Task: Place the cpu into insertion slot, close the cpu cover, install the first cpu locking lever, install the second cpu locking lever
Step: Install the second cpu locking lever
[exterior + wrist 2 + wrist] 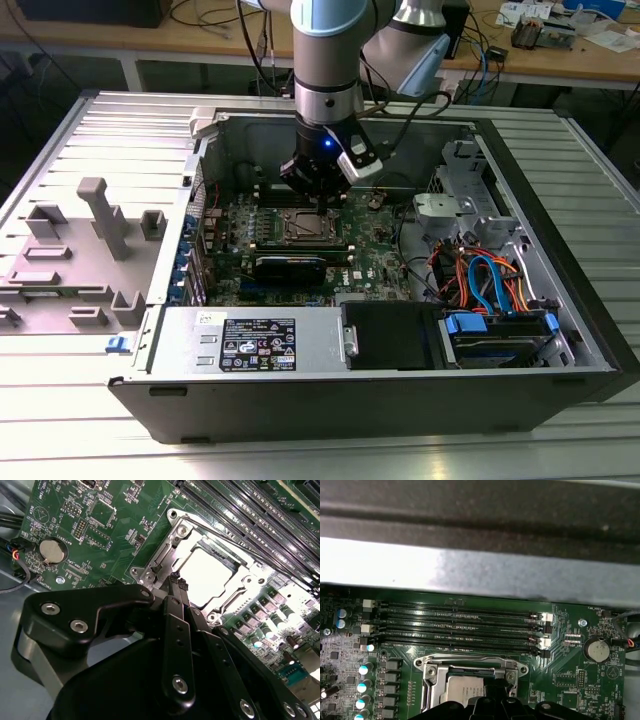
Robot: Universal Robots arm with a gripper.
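On the ribbed worktop, the open computer case holds the cpu under its cpu cover; the fingers hover together.

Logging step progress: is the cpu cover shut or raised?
Shut: the cpu cover lies flat around the cpu.

Arm vertical, claw fingertips pressed together
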